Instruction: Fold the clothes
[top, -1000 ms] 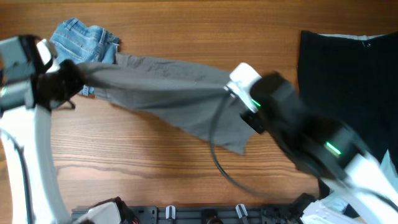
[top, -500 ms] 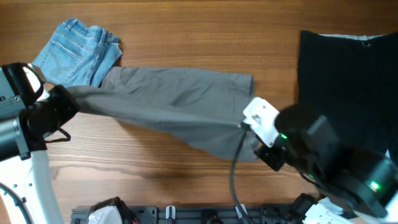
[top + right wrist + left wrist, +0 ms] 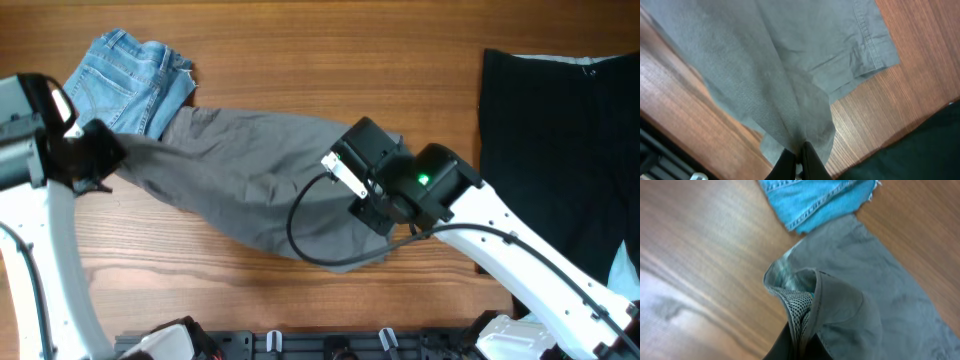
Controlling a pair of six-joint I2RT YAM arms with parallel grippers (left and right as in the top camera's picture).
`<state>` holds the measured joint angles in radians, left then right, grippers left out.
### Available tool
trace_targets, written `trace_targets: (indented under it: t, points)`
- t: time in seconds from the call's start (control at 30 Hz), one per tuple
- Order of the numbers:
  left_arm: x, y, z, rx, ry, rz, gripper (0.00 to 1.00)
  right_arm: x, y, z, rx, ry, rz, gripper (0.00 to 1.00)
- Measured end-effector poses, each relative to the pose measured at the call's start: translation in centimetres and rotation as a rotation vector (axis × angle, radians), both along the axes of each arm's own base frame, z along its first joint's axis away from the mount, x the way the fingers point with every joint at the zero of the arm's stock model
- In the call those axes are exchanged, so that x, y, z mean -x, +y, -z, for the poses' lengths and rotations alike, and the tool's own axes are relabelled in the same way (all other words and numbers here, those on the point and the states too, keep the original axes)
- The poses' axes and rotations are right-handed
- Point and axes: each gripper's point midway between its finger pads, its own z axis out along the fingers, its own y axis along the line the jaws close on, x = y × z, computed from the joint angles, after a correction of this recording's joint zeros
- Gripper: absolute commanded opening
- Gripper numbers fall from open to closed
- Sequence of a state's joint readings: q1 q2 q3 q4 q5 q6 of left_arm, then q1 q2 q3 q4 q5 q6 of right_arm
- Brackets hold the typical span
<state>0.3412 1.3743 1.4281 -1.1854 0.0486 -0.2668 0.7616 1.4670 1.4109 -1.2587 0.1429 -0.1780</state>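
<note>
The grey shorts [image 3: 250, 185] hang stretched across the middle of the wooden table between my two grippers. My left gripper [image 3: 105, 160] at the left is shut on their waistband; the left wrist view shows the pale speckled lining [image 3: 799, 311] pinched between my fingers [image 3: 802, 347]. My right gripper [image 3: 360, 195] is shut on a bunch of grey fabric [image 3: 790, 95] near the right end; its fingers [image 3: 799, 159] pinch the cloth above the wood. A hemmed leg edge [image 3: 875, 47] lies on the table beyond.
Small blue denim shorts [image 3: 125, 80] lie at the back left, touching the grey shorts, and show in the left wrist view [image 3: 815, 200]. A large black garment [image 3: 560, 150] covers the right side; its edge shows in the right wrist view [image 3: 920, 145].
My right gripper has moved left and down over the shorts, carrying its end of the fabric inward. The shorts now sag and bunch in the middle. My left gripper has shifted slightly toward the front.
</note>
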Motion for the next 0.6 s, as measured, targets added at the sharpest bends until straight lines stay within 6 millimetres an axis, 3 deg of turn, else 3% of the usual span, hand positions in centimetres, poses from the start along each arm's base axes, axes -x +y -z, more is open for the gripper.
trace_targets:
  t: [0.4,0.47,0.5,0.53,0.6]
  points:
    - [-8.9,-1.6,4.7,0.004,-0.054,0.093,0.04,-5.1,-2.6,-0.7,-0.07,-0.088,0.16,0.05]
    - [-10.0,-2.1,5.4,0.012,-0.06,0.103,0.04,-5.8,-2.9,-0.6,-0.077,-0.09,0.168,0.08]
    - [-10.4,-2.3,5.8,0.014,-0.061,0.108,0.06,-5.9,-3.0,-0.5,-0.075,-0.087,0.167,0.16]
    - [-10.9,-2.5,6.0,0.013,-0.067,0.114,0.22,-6.1,-3.1,-0.2,-0.07,-0.081,0.168,0.35]
    - [-11.6,-2.8,6.4,0.008,-0.076,0.125,0.62,-6.5,-3.4,0.5,-0.055,-0.066,0.174,0.61]
